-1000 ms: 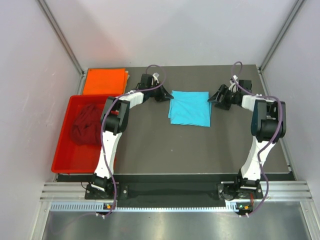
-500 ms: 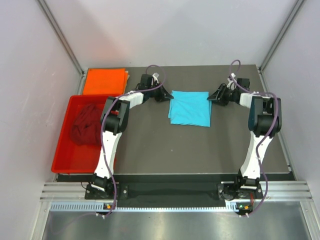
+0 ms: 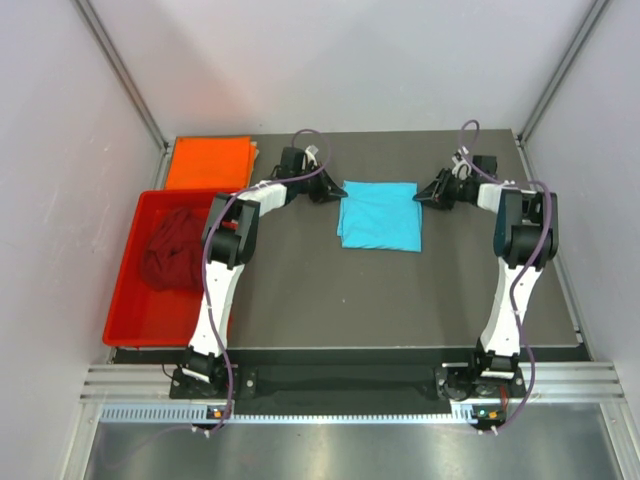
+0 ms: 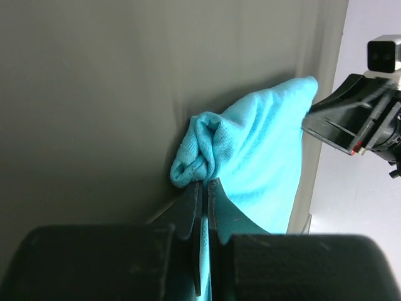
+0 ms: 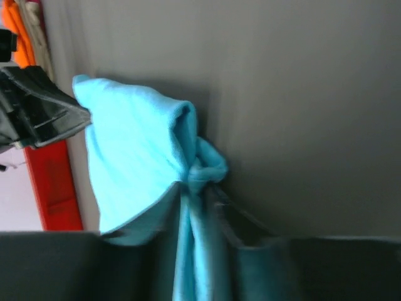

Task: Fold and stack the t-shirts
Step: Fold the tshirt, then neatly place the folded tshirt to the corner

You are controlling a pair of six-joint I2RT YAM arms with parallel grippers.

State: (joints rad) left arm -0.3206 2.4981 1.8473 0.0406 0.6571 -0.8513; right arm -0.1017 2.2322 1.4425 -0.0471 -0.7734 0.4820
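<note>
The orange shirt (image 3: pixel 208 162) lay folded just behind the tray (image 3: pixel 150 318), apparently finished. Right of the tray, the blue shirt (image 3: pixel 380 217) lay partly folded. The left gripper (image 4: pixel 202 185) was clamped on its far left corner and the right gripper (image 5: pixel 197 188) was pinched on its far right corner. The maroon shirt (image 3: pixel 175 248) sat crumpled in the tray, not yet folded, and the orange shirt was stacked on a beige one.

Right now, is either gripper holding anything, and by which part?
Both hold the turquoise t-shirt. The left gripper pinches its far left corner and the right gripper its far right corner, with cloth bunched between the fingers of each.
</note>
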